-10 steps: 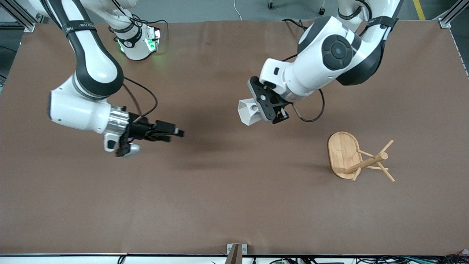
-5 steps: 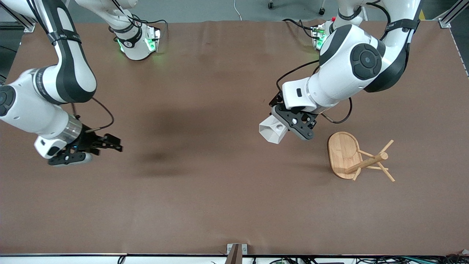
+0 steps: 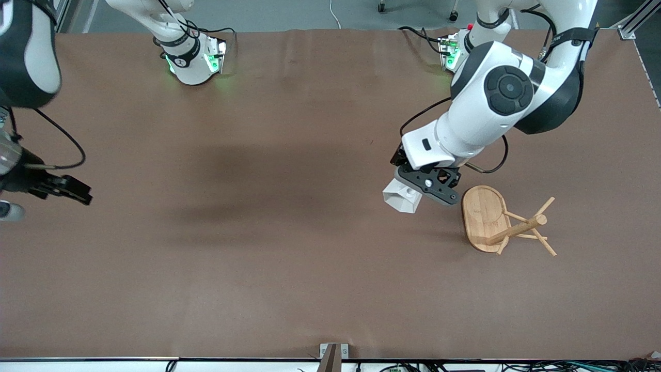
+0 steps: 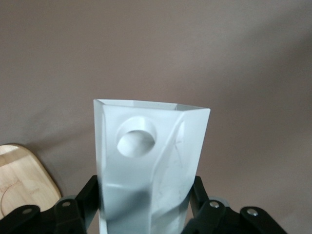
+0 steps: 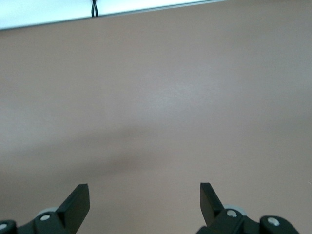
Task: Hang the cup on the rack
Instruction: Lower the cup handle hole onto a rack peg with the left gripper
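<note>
The left gripper [image 3: 413, 194] has the cup [image 3: 402, 198] pinched between its fingers [image 4: 80, 207], carried in the air over bare counter [image 3: 289, 268] just beside the rack [image 3: 503, 221], toward the right arm's end from it. From the left wrist view the fingers grip the faceted body from both sides low down, with the round hole [image 4: 137, 137] in the handle part clear above them, and a corner of the rack's oval base [image 4: 22, 178] already shows at the edge.

The trouble I'd expect is at the pegs. They are thin and angled, the hole is small, so a slight misalignment would likely put the cup's flat face against a peg tip instead of threading it. The rack looks light and free-standing, and a sideways shove from the cup or the bulky wrist could well tip it or skate it across the counter. The matte, angled facets also look like poor surfaces for a grip; if the cup twists in the fingers on contact, the hole would no longer line up with the peg. Letting go before the peg is well through the hole would probably drop the cup onto the base.

The right gripper [image 3: 72, 190] is still moving over the counter toward the right arm's end, its fingers [image 5: 78, 202] spread wide and holding nothing
</note>
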### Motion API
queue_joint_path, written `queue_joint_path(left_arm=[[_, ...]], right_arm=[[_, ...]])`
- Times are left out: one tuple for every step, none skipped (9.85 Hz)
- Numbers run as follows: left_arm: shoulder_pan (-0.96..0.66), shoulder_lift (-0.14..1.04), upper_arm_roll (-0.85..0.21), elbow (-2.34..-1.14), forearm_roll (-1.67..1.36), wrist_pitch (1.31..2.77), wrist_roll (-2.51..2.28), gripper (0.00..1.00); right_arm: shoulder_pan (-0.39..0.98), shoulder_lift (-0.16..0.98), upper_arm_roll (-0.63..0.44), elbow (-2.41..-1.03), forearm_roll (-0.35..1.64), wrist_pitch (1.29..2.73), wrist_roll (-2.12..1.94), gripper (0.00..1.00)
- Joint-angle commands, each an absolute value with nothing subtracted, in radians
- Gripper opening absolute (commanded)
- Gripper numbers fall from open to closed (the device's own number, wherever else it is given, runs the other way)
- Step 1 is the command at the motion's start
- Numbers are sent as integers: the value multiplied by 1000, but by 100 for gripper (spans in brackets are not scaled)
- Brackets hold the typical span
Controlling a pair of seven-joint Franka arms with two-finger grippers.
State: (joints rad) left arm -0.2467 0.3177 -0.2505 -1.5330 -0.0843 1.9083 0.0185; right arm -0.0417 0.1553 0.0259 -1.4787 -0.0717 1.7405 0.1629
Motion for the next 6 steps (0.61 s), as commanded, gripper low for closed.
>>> queue_joint_path(left_arm=[[-206, 336, -255, -1540, -63, 1876, 18, 0], [-201, 334, -252, -1546, -66, 1862, 23, 0], [-199, 327, -224, -1578, -69, 1862, 28, 0], [-198, 309, -207, -1618, -72, 1868, 31, 0], [-177, 299, -206, -1664, -71, 1881, 66, 0], [-152, 293, -206, -1692, -75, 1902, 140, 0]], right_arm=[[-35, 36, 11, -1488, -97, 1651, 180, 100], [-35, 13, 9, -1493, -94, 1597, 157, 100], [-41, -7, -3, -1488, -34, 1560, 156, 100], [-37, -23, -41, -1488, 1, 1504, 152, 100], [-35, -37, -44, -1486, -2, 1494, 153, 100], [-37, -40, -46, -1471, -2, 1494, 153, 100]])
